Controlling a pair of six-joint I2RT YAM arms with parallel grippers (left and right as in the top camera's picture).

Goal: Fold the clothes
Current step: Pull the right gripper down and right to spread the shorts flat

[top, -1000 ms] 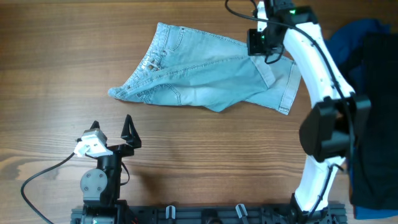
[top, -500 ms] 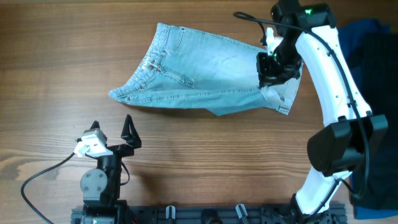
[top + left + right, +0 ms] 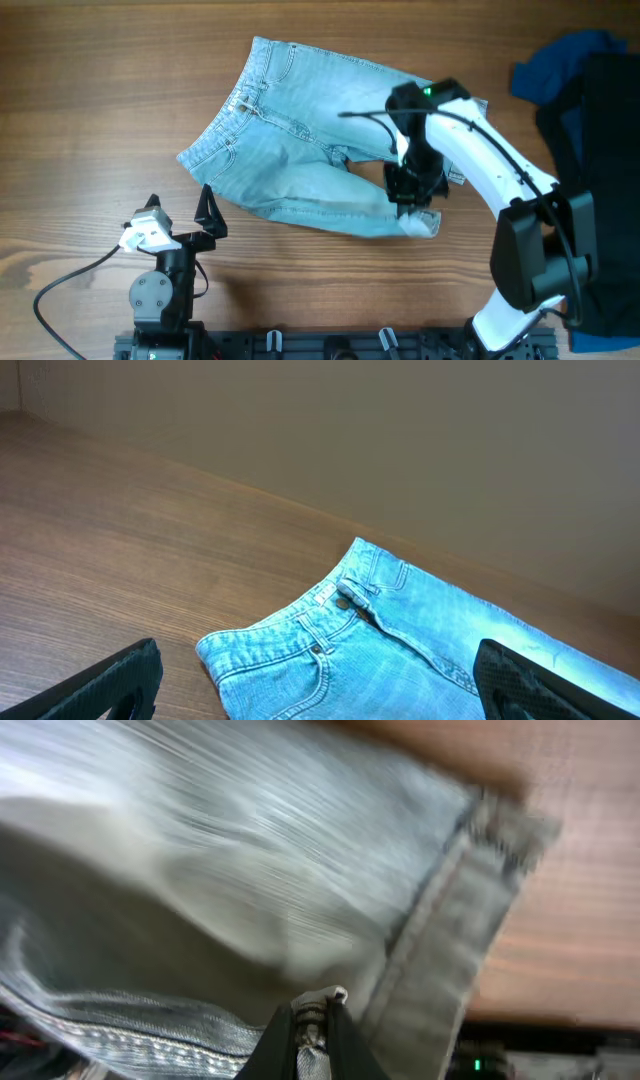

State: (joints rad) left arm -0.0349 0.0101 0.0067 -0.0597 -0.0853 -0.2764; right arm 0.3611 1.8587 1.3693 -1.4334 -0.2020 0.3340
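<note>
**A:** Where are the shorts [image 3: 300, 130] right now?

**B:** In the middle of the bench [image 3: 80, 100], a little toward the far edge. The waistband [image 3: 225, 125] points to the left edge and the legs run toward the right edge. They lie close to the dark fabric heap [image 3: 590, 120] at the right edge.

**A:** And the right claw [image 3: 408, 195]?

**B:** It is pressed together on the hem [image 3: 450, 910] of one leg. The wrist view shows the tips closed with denim pinched between them. That leg slants toward the near edge and is rumpled rather than flat. The wrist picture is blurred, so I cannot tell whether the hem is clear of the wood.

**A:** So which step is this?

**B:** I judge it to be the spreading out, with one leg being pulled so the garment lies flat. Nothing is stacked neatly yet, so the task looks to be at an early stage.

**A:** The left claw [image 3: 180, 208]?

**B:** It sits near the near-left corner with its fingers [image 3: 100, 680] spread wide and nothing between them. It is just short of the shorts.

**A:** What does the next move call for?

**B:** Probably laying the pinched hem down so that it lines up with the other leg, and pulling the cloth taut first so the wrinkles in the middle flatten out. The waistband end is unheld, so a hard tug could drag the whole garment along. The left claw could pin that end down.
</note>
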